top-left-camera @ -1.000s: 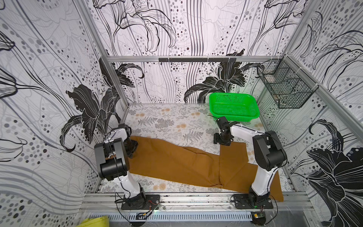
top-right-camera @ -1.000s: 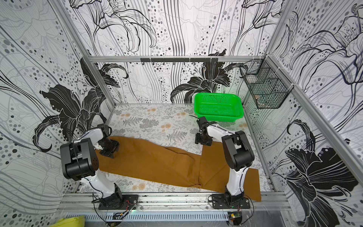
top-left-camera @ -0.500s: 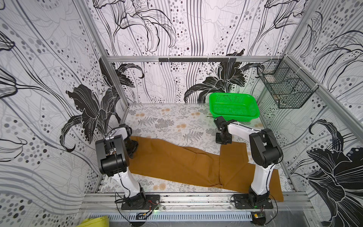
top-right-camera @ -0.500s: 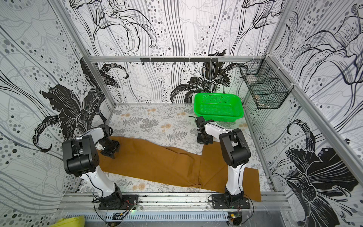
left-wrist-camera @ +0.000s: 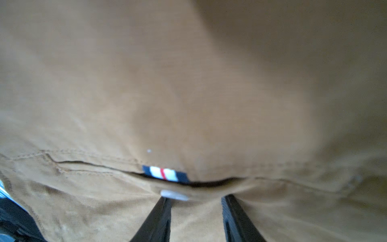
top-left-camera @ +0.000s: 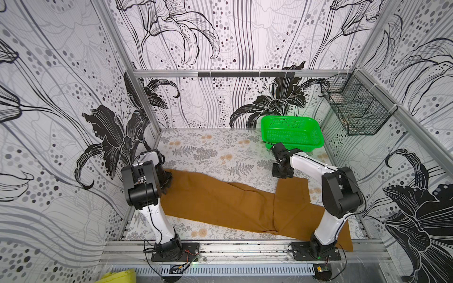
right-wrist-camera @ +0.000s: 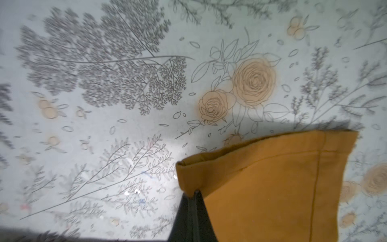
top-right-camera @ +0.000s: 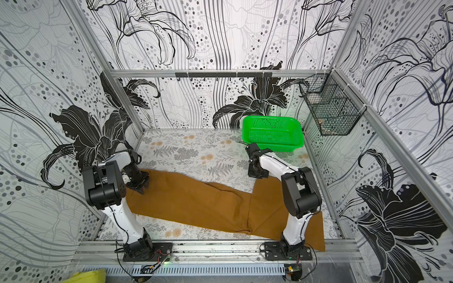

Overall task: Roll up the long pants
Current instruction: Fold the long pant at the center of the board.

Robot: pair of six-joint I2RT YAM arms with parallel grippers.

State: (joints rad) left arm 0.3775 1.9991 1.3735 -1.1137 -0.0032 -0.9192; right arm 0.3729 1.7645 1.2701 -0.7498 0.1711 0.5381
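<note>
The long pants [top-left-camera: 220, 203] [top-right-camera: 196, 203] lie flat across the table, mustard-brown. Their waist end is at the left, and one leg end is turned back towards the rear at the right. My left gripper [top-left-camera: 168, 180] [top-right-camera: 142, 186] presses on the waist end. In the left wrist view its jaws [left-wrist-camera: 194, 198] stand apart on the cloth [left-wrist-camera: 188, 83], beside a white button [left-wrist-camera: 173, 194] and a striped tag [left-wrist-camera: 165, 174]. My right gripper [top-left-camera: 282, 174] [top-right-camera: 257, 174] is shut on the corner of the turned-back leg hem [right-wrist-camera: 272, 188]. The right wrist view shows that corner pinched at its tips [right-wrist-camera: 193, 192].
A green plastic basket [top-left-camera: 318, 137] [top-right-camera: 300, 137] stands at the back right, just behind the right gripper. A black wire basket [top-left-camera: 355, 112] hangs on the right wall. The other leg end [top-left-camera: 343, 235] reaches past the right arm's base at the front edge.
The right gripper has closed on the hem corner and shifted slightly back and to the right. The left gripper's jaws have narrowed on the waist cloth. The pants have hardly moved.
</note>
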